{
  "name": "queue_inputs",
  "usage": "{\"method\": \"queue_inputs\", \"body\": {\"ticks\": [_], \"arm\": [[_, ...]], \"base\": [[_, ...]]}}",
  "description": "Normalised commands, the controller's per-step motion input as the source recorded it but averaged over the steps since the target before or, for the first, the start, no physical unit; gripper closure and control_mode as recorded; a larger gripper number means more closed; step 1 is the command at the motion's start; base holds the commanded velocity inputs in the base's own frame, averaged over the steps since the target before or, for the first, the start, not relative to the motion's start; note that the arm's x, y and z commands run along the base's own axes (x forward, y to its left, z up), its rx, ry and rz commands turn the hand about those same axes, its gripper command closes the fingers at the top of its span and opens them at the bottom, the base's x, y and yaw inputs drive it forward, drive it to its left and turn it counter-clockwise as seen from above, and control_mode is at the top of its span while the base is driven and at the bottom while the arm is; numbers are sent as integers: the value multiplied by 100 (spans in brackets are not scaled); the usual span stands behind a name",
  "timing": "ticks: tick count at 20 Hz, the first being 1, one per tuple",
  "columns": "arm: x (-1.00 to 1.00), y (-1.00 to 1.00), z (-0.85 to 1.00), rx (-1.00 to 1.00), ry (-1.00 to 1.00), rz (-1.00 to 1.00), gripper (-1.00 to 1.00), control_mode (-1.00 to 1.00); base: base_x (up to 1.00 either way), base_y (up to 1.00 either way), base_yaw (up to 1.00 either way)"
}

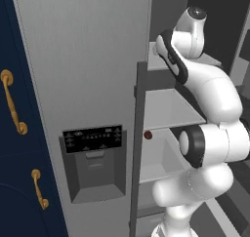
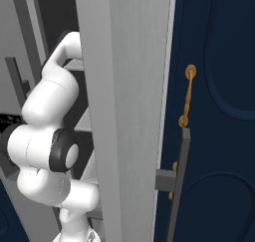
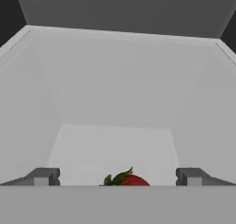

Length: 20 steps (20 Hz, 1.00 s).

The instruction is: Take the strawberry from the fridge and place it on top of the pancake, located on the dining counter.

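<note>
Left base view: fridge (image 1: pixel 83 85), right door swung open, light grey shelves bared. Strawberry (image 1: pixel 147 134), a small dark red dot, sits toward the back of the tray below the middle shelf; the arm reaches in above it.

Right base view: open fridge door (image 2: pixel 129 111) edge-on, arm behind it.

Hand view: gripper (image 3: pixel 118 177) spread wide, holding nothing. Strawberry (image 3: pixel 131 180) lies between the fingertips, slightly right of centre, red body with green leaves to its left. Long axis cannot be told.
</note>
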Motion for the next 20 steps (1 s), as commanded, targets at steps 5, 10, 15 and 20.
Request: {"method": "queue_inputs", "body": {"ticks": [5, 10, 15, 20], "arm": [[-2, 0, -25, 0, 0, 0, -100, -100], [-2, 0, -24, 0, -1, 0, -100, -100], [0, 0, -24, 0, -1, 0, 100, -100], [-29, 0, -7, 0, -2, 0, 100, -100]], "base": [[0, 0, 0], [0, 0, 0], [0, 0, 0], [0, 0, 0]]}}
